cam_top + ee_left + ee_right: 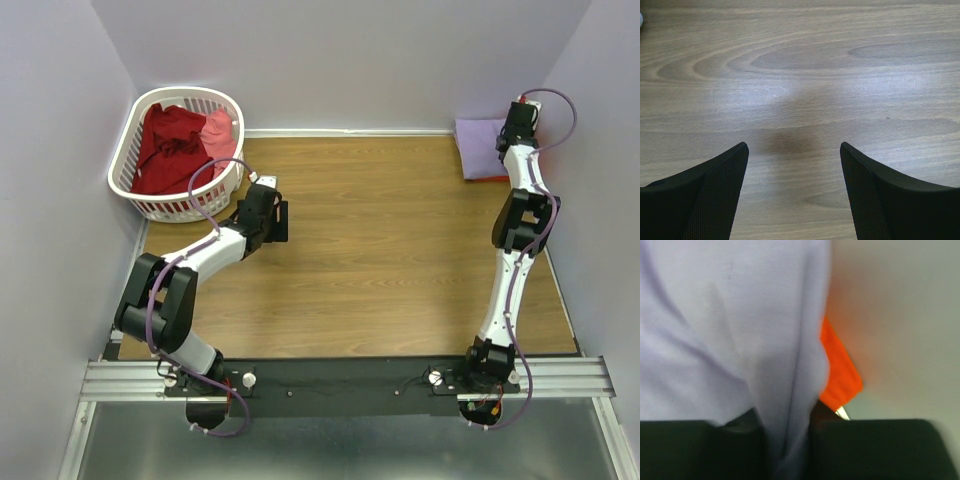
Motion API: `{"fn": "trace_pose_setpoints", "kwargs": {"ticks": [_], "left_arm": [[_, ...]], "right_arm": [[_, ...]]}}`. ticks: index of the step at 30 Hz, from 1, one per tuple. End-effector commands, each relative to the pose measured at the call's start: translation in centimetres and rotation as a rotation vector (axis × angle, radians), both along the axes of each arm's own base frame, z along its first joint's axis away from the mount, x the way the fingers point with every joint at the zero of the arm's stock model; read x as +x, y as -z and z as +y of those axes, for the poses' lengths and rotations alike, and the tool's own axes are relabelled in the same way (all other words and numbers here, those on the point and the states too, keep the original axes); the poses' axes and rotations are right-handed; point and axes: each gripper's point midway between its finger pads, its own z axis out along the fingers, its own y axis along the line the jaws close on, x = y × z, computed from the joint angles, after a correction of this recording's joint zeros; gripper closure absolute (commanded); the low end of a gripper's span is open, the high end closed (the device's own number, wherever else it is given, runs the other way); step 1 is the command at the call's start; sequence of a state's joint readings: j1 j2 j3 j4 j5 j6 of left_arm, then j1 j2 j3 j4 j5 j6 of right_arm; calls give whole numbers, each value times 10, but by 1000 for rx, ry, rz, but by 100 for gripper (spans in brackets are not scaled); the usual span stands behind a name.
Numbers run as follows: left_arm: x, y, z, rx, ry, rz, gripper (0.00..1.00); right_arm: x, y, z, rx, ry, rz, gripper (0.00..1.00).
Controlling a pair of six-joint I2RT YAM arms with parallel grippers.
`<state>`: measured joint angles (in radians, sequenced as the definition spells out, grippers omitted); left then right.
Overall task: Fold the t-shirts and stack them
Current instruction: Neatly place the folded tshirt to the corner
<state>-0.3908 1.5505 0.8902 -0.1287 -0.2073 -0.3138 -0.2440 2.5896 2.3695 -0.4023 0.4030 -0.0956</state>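
A folded lavender t-shirt (480, 145) lies at the far right corner on top of an orange t-shirt, of which only an edge (487, 178) shows. My right gripper (520, 125) is at the lavender shirt's right edge. In the right wrist view it (785, 450) is slightly open around a fold of the lavender cloth (730, 330), with the orange shirt (840, 370) beneath. A dark red t-shirt (170, 145) and a pink t-shirt (215, 130) lie crumpled in the basket. My left gripper (275, 215) is open and empty over bare wood (794, 150).
The white slotted laundry basket (125, 160) stands at the far left corner, just left of my left gripper. Purple walls close the left, back and right sides. The wooden table (390, 250) lies between the arms.
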Motion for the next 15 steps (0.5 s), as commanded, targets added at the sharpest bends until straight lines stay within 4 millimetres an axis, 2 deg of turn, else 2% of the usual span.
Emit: {"fn": "trace_pose_setpoints", "kwargs": {"ticks": [1, 2, 3, 4, 5, 7, 9, 10, 11, 14, 15], "left_arm": [[7, -7, 0, 21, -6, -25, 18], [6, -7, -1, 23, -4, -24, 18], [6, -7, -1, 23, -6, -23, 18], [7, -8, -1, 23, -5, -27, 19], [7, -9, -1, 23, -4, -31, 19], [6, -9, -2, 22, -2, -30, 19], [6, -10, -2, 21, 0, -31, 18], [6, -12, -3, 21, 4, -32, 19], [7, -15, -3, 18, 4, -39, 19], [8, -23, -3, 10, 2, -60, 19], [7, -30, -3, 3, 0, -75, 18]], "right_arm": [[-24, -20, -45, -105, 263, -63, 63], [-28, -23, -48, -112, 297, -73, 52], [-33, -32, -53, -129, 324, -81, 47], [-38, -38, -56, -138, 372, -101, 38], [-40, -43, -58, -141, 387, -113, 34], [-39, -58, -56, -135, 376, -139, 32], [-40, -62, -52, -118, 364, -149, 31], [-40, -81, -48, -101, 347, -185, 30], [-43, -78, -45, -83, 342, -180, 29], [-50, -111, -38, -51, 334, -245, 27], [-51, -106, -30, -23, 301, -234, 27]]}}
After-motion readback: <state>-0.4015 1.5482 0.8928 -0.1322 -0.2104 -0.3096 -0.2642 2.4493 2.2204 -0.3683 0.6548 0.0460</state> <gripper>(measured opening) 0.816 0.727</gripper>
